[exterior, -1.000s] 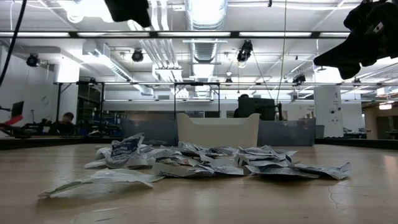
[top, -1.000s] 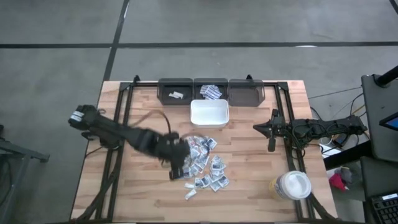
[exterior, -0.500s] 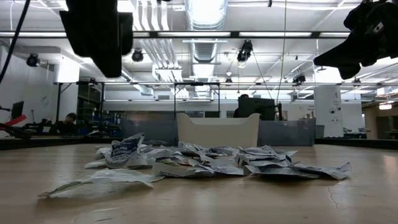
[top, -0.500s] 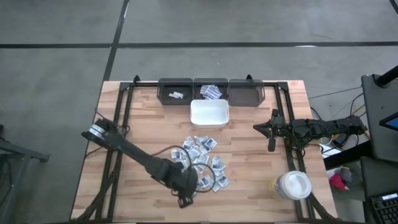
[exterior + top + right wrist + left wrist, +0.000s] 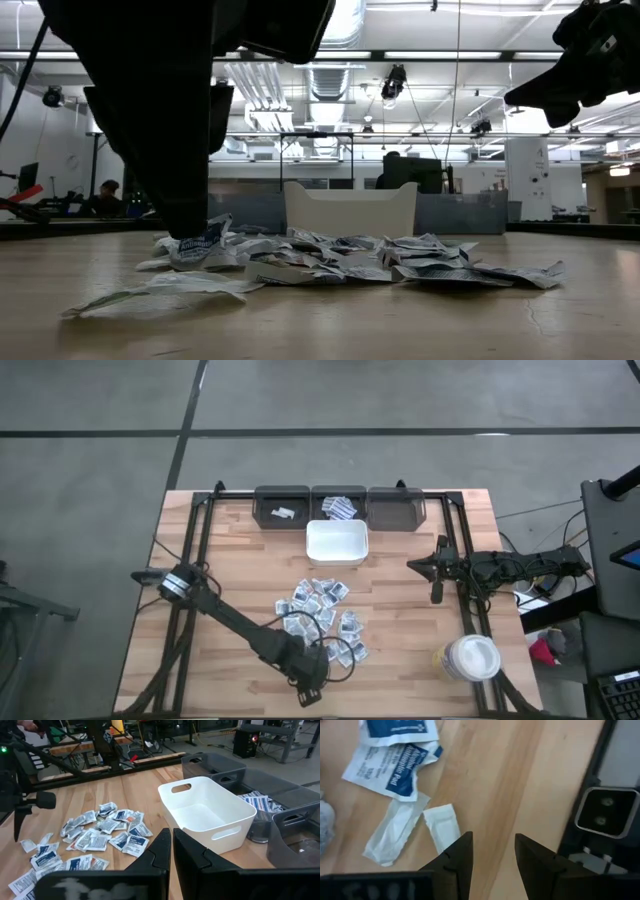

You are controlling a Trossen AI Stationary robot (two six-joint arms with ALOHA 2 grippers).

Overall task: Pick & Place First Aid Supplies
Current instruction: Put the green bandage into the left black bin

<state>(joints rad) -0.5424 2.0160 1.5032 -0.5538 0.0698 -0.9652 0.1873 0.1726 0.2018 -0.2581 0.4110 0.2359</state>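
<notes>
The first aid supplies (image 5: 322,615) lie in a loose pile of small white and blue sachets at the table's middle, also seen in the low view (image 5: 330,262). My left gripper (image 5: 307,693) hovers open just past the pile's near edge, pointing steeply down. In its wrist view the open fingers (image 5: 493,836) stand over bare wood beside a small plain white sachet (image 5: 441,825) and a longer white one (image 5: 395,834). My right gripper (image 5: 412,567) waits shut (image 5: 172,837) above the table's right side.
A white bin (image 5: 337,544) stands behind the pile. Three grey bins line the far edge; the left one (image 5: 282,507) holds one sachet, the middle one (image 5: 339,507) several. A white round tub (image 5: 470,658) sits near right. The low camera (image 5: 606,812) stands at the near edge.
My left gripper has swung from over the pile's left part toward the table's near edge and sunk close to the table, rolling as it went; its fingers stay open. The sachets have not moved.
</notes>
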